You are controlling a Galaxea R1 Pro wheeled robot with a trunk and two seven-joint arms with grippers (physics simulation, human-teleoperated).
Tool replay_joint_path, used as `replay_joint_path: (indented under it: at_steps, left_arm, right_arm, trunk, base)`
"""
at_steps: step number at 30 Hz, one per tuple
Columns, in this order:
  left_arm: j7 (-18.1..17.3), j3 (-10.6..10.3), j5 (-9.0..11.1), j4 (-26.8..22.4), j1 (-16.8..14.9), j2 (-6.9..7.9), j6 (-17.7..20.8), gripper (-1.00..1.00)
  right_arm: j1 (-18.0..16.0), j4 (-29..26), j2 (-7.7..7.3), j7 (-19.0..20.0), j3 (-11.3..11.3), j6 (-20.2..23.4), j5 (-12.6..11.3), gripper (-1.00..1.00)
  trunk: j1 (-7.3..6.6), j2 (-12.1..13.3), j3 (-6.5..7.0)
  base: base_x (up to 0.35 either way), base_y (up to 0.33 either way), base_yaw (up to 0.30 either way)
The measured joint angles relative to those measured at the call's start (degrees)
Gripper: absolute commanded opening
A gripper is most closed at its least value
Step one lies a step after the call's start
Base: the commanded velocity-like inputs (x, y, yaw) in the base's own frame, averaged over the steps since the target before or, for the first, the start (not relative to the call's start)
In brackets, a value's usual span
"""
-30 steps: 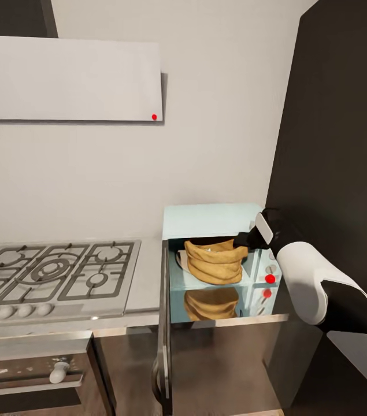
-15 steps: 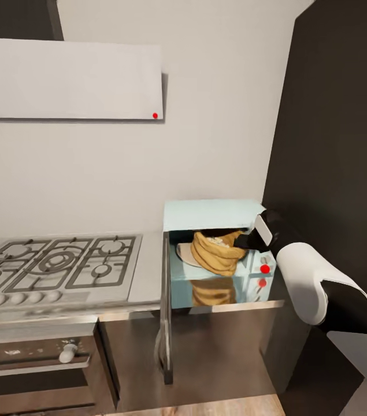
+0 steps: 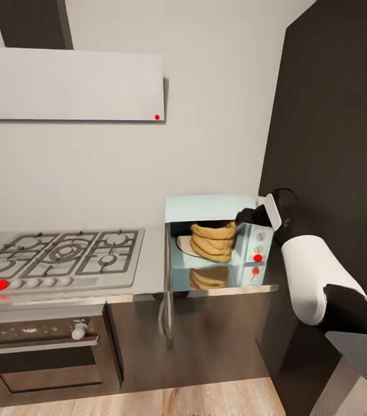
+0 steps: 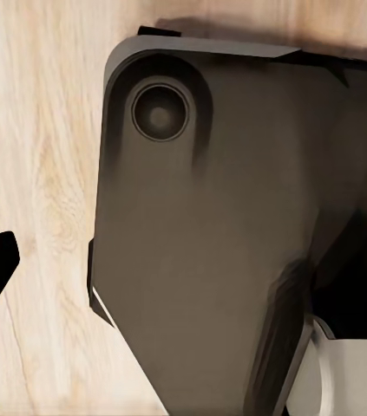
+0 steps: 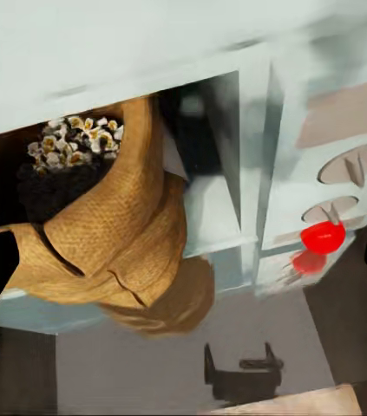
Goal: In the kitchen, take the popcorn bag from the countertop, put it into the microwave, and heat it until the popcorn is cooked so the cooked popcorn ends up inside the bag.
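The popcorn bag (image 5: 114, 234) is sitting inside the open microwave (image 3: 206, 207), popped kernels showing; the right hand (image 3: 247, 218), spread wide and empty, is hovering just beside it.

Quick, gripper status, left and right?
Left gripper: cannot be told.
Right gripper: open, holding nothing, fingers apart before the tan-brown wrinkly paper popcorn bag.
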Motion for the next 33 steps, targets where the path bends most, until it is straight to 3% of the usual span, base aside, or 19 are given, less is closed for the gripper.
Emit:
replay_joint_path:
  at_steps: [4, 10, 12, 13, 15, 16, 18, 21, 23, 27, 33]
  left_arm:
    - [0.0, 0.0, 0.0, 0.0, 0.0, 0.0, 0.01, 1.0]
    - [0.0, 0.0, -0.01, 0.0, 0.0, 0.0, -0.01, 1.0]
    - [0.0, 0.0, -0.01, 0.03, 0.0, 0.0, -0.02, 1.0]
    - [0.0, 0.0, -0.01, 0.04, 0.0, 0.0, -0.02, 1.0]
    - [0.0, -0.02, -0.01, 0.01, 0.0, 0.01, -0.02, 1.0]
    - [0.0, -0.02, -0.02, 0.02, 0.0, 0.01, 0.0, 1.0]
    - [0.0, -0.04, -0.02, 0.06, 0.0, 0.0, 0.01, 1.0]
    - [0.0, -0.06, -0.02, 0.03, 0.0, 0.01, -0.01, 1.0]
    - [0.0, -0.08, -0.1, 0.02, 0.0, 0.01, -0.02, 1.0]
    - [0.0, -0.1, -0.37, 0.01, 0.0, -0.06, -0.02, 1.0]
    - [0.0, -0.16, -0.47, 0.0, 0.0, 0.0, -0.02, 1.0]
  right_arm:
    - [0.21, 0.69, -0.02, 0.12, 0.01, 0.0, 0.22, 1.0]
    - [5.55, 0.84, -0.12, 0.41, 0.52, -1.71, 0.6, 1.0]
    - [8.09, 0.84, -0.24, 1.69, 4.33, -4.68, 0.56, 1.0]
    - [9.89, 0.85, -0.39, 3.46, 7.8, -7.14, 0.52, 1.0]
    - [12.08, 0.85, -0.49, 6.27, 10.1, -9.96, 0.57, 1.0]
    - [13.56, 0.84, -0.53, 9.96, 11.05, -12.75, 0.65, 1.0]
    - [14.81, 0.84, -0.57, 12.79, 11.39, -16.98, 0.72, 1.0]
    - [19.39, 0.87, -0.53, 15.85, 11.52, -28.37, 0.86, 1.0]
    - [21.66, 0.89, -0.44, 16.4, 11.51, -36.31, 0.76, 1.0]
    - [23.11, 2.17, -0.09, 15.73, 11.46, -48.19, 0.05, 1.0]
    - [23.26, 7.85, 0.19, 15.71, 11.11, -57.18, -0.28, 1.0]
  trunk:
    - [0.0, 0.0, 0.0]
    - [-0.01, 0.0, -0.01]
    - [-0.01, 0.0, -0.01]
    - [-0.01, 0.0, -0.01]
    - [-0.01, 0.0, -0.01]
    - [-0.01, 0.0, -0.01]
    - [-0.01, 0.0, 0.0]
    - [-0.01, 0.0, -0.01]
    - [-0.01, 0.0, 0.0]
    - [-0.01, 0.0, 0.0]
    - [-0.01, 0.0, 0.0]
  base:
    - [-0.151, 0.0, 0.0]
    - [-0.021, 0.0, 0.0]
    - [-0.001, 0.0, 0.0]
    - [0.0, 0.0, 0.0]
    - [0.0, 0.0, 0.0]
    - [0.0, 0.0, 0.0]
    - [0.0, 0.0, 0.0]
    - [0.0, 0.0, 0.0]
    - [0.0, 0.0, 0.0]
    - [0.0, 0.0, 0.0]
    - [0.0, 0.0, 0.0]
